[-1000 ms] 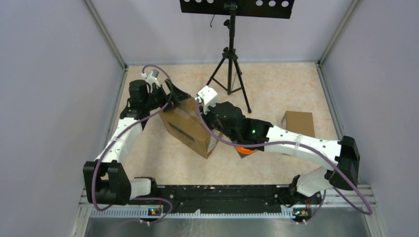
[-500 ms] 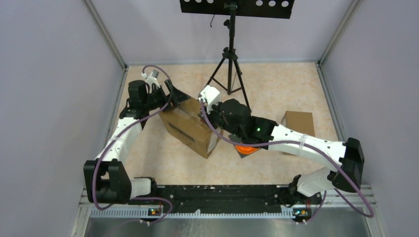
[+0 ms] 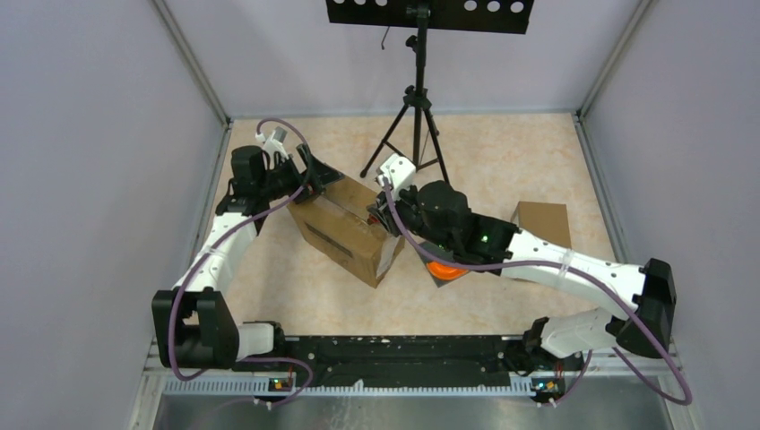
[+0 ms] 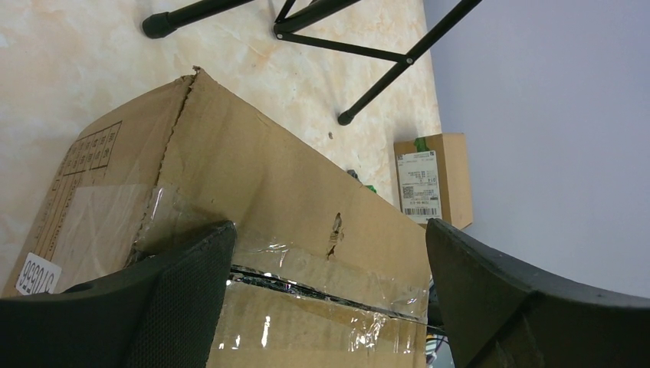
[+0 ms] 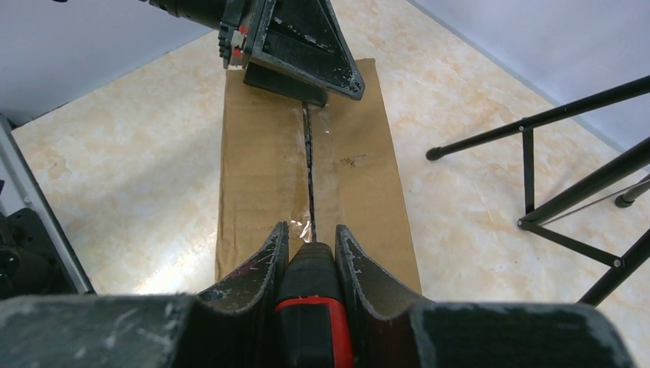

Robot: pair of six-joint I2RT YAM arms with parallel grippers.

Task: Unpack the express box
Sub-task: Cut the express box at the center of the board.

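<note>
The express box [image 3: 345, 228] is a brown cardboard carton lying slantwise mid-floor, with clear tape over its top seam. A dark slit [image 5: 309, 153] runs along that seam. My left gripper [image 3: 309, 179] stands wide open at the box's far left end, its fingers [image 4: 192, 268] either side of the taped seam [image 4: 322, 284]. My right gripper [image 5: 310, 228] is shut on a black and red cutter [image 5: 312, 307]. The cutter's tip sits at the near end of the slit, at the box's right end [image 3: 384, 224].
A smaller labelled cardboard box [image 3: 541, 224] lies to the right. An orange object [image 3: 445, 270] shows under my right forearm. A black tripod [image 3: 415, 116] stands behind the box, its legs close to the right wrist. Grey walls enclose the floor.
My right arm has drawn back to the right with the cutter, toward the box's right end. The left gripper and the box have barely moved.
</note>
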